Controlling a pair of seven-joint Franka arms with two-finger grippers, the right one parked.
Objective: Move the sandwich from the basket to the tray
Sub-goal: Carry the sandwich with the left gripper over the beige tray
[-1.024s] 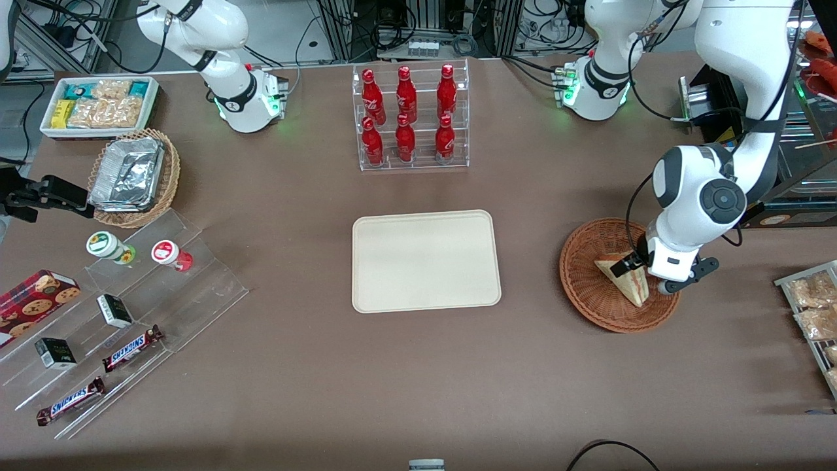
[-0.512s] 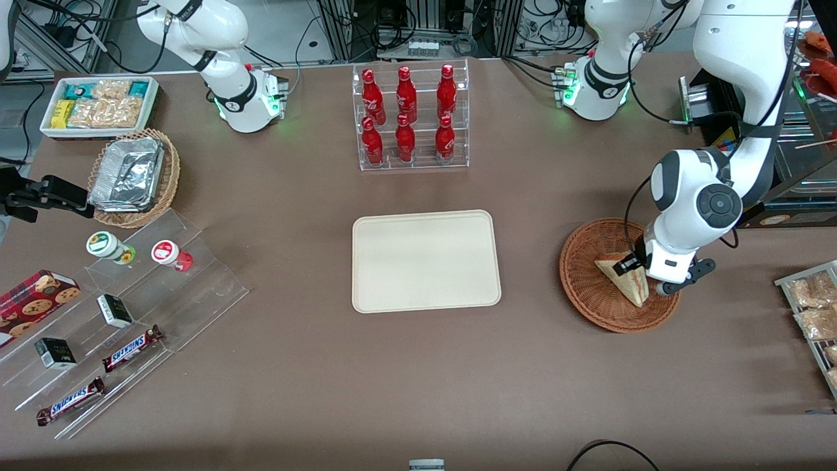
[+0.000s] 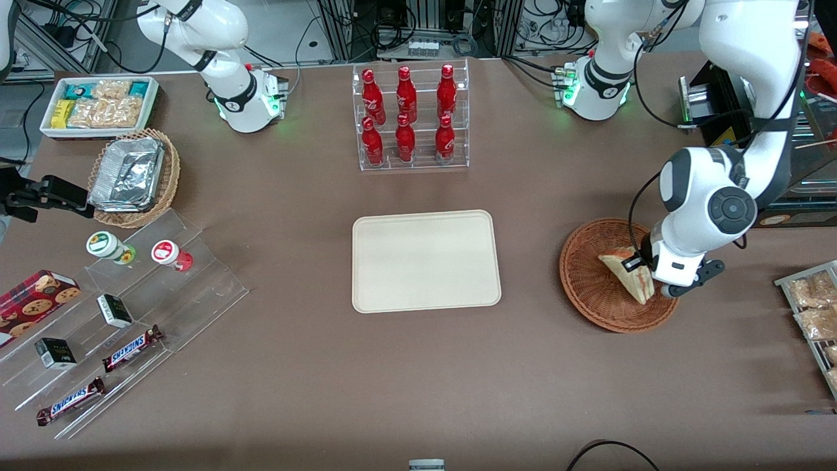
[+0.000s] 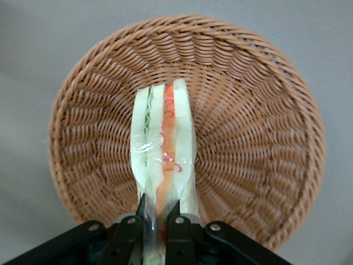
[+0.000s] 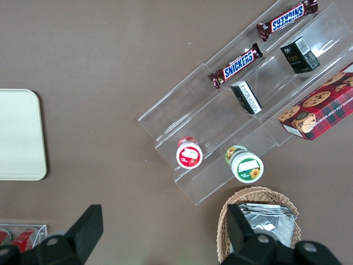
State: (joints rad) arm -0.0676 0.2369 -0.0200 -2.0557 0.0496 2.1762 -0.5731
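The sandwich [image 3: 626, 275] is a wrapped pale wedge with an orange-red and green filling stripe. It hangs over the reddish-brown wicker basket [image 3: 592, 291] toward the working arm's end of the table. My left gripper [image 3: 644, 271] is shut on one end of it and holds it slightly lifted. In the left wrist view the fingers [image 4: 175, 218] pinch the sandwich [image 4: 165, 143] above the basket [image 4: 259, 127]. The cream tray [image 3: 425, 260] lies flat at the table's middle, apart from the basket, with nothing on it. Its corner shows in the right wrist view [image 5: 16, 138].
A clear rack of red bottles [image 3: 409, 118] stands farther from the camera than the tray. A wire rack of snack packets [image 3: 814, 314] lies beside the basket at the table's edge. A clear tiered stand with candy bars [image 3: 118, 307] and a tan basket of foil containers [image 3: 134, 176] lie toward the parked arm's end.
My gripper has risen a little with the sandwich in it. The sandwich has tilted and lifted off the basket floor.
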